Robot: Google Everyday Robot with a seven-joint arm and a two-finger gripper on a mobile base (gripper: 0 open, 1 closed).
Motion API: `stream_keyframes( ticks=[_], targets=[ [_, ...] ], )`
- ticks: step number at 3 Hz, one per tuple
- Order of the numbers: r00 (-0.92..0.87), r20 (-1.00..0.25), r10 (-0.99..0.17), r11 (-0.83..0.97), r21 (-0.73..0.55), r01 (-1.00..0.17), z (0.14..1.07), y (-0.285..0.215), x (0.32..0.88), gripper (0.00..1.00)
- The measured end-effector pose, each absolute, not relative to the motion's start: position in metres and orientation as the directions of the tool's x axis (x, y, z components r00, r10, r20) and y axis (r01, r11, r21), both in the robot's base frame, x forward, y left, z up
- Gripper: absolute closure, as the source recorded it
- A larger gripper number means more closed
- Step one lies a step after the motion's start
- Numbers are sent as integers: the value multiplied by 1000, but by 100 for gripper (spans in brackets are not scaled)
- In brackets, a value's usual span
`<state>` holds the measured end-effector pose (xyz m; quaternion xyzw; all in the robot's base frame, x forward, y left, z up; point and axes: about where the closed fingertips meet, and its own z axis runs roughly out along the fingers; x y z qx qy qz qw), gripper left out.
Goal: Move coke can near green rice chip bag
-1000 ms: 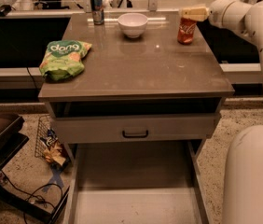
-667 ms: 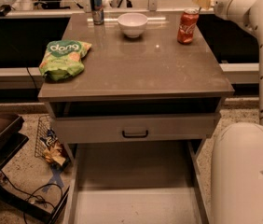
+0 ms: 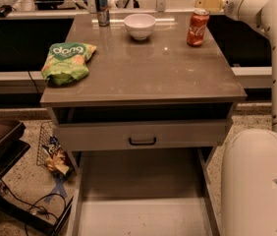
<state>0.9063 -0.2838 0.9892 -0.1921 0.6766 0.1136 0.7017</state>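
The coke can (image 3: 197, 27), red with white script, stands upright at the back right of the grey table (image 3: 148, 77). The green rice chip bag (image 3: 68, 62), light green with white "dang" lettering, lies at the table's left edge, far from the can. My gripper (image 3: 203, 3) hangs just above and slightly behind the can's top, at the end of the white arm (image 3: 261, 9) that comes in from the right. It is not holding the can.
A white bowl (image 3: 139, 25) sits at the back middle and a slim blue-and-silver can (image 3: 101, 7) at the back left. A drawer with a dark handle (image 3: 142, 141) is below the tabletop. The white upper part of my arm is at the lower right. Clutter lies on the floor at the left.
My gripper has lifted from the level of the can's top to just above it. The coke can and the chip bag have not moved.
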Motion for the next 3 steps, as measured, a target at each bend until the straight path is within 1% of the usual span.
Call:
stream_keyframes(
  ticks=[1, 2, 3],
  targets=[
    [58, -993, -100, 900, -115, -421, 988, -282, 907, 0],
    [-2, -1000, -29, 896, -25, -444, 963, -277, 909, 0],
    [-34, -999, -4, 894, 12, -448, 945, -273, 909, 0]
  ],
)
